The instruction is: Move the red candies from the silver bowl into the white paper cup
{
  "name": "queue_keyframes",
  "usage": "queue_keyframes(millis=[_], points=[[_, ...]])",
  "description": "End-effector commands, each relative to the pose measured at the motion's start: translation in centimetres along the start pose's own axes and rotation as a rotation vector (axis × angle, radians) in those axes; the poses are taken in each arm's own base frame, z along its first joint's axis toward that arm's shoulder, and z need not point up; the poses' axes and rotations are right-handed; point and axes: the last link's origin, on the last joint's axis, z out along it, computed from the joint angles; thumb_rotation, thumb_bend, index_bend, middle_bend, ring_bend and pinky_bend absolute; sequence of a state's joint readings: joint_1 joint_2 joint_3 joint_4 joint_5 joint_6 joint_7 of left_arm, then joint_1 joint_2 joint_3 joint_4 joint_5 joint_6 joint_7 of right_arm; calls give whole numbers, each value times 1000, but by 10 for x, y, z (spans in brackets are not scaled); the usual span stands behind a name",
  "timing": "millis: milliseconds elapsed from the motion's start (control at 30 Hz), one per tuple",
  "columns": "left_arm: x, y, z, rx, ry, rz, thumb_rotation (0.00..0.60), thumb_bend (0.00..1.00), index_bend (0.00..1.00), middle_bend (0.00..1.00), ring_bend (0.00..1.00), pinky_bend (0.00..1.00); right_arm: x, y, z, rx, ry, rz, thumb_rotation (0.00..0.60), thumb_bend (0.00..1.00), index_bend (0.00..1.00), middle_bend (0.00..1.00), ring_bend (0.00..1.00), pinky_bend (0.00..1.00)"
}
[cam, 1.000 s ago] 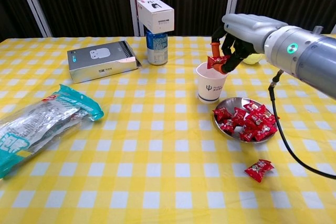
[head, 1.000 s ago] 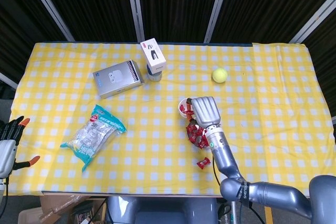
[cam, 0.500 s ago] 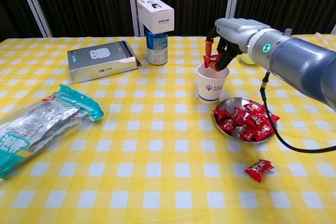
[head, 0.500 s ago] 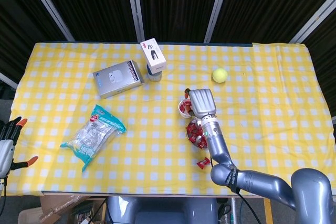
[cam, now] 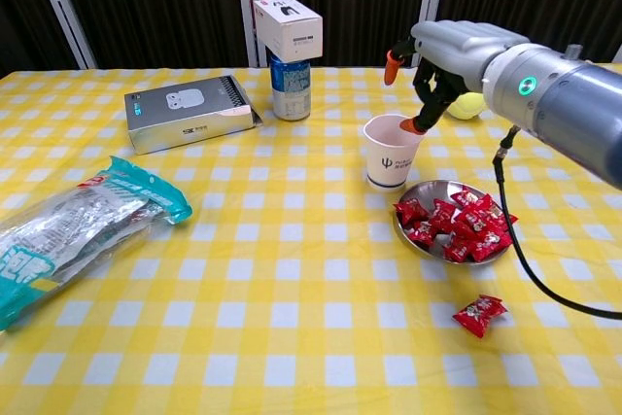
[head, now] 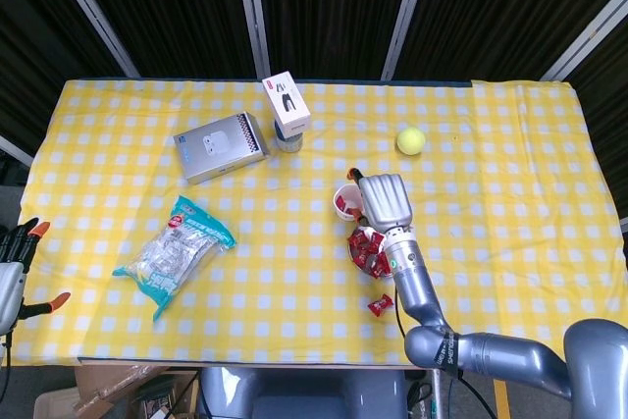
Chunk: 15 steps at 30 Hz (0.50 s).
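Right hand (cam: 439, 57) hovered over the white paper cup (cam: 390, 152), fingers parted and holding nothing. Half a second before, a red candy was pinched at the cup's mouth; that candy had gone from the fingers, and the head view showed red inside the cup (head: 345, 201). The hand had also lifted slightly and drawn back toward the tennis ball (cam: 470, 105) just behind it.

Silver bowl (cam: 429, 193) sat on the counter (cam: 292, 318) just below and in front of the hand, touching or nearly touching the cup's base, heaped with red candies (cam: 457, 224). One loose candy (cam: 480, 312) lay on the yellow checked cloth nearer the camera than the bowl, unmoved.

Left hand (head: 14, 258) at the far edge of the head view, well apart from everything, fingers spread, empty, position unchanged.

Well to the left of the right hand: a can (cam: 290, 87) with a white carton (cam: 288, 26) balanced on top, a grey box (cam: 189, 112), and a clear snack bag (cam: 68, 230). All as before.
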State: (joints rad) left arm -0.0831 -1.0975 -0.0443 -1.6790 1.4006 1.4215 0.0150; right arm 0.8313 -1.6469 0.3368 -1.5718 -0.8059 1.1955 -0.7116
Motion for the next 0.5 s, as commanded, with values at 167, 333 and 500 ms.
queue_keyframes(millis=[167, 333, 500], points=[[0, 4, 0, -8, 14, 2, 600, 38, 0, 0, 0, 0, -4, 8, 1, -30, 49, 4, 600, 316, 329, 790, 895, 906], [0, 4, -2, -26, 33, 17, 600, 39, 0, 0, 0, 0, 0, 8, -12, -6, 80, 30, 600, 316, 330, 790, 895, 906], [0, 1, 0, -15, 28, 5, 600, 39, 0, 0, 0, 0, 12, 13, -49, 100, 70, -32, 600, 317, 335, 790, 895, 905]])
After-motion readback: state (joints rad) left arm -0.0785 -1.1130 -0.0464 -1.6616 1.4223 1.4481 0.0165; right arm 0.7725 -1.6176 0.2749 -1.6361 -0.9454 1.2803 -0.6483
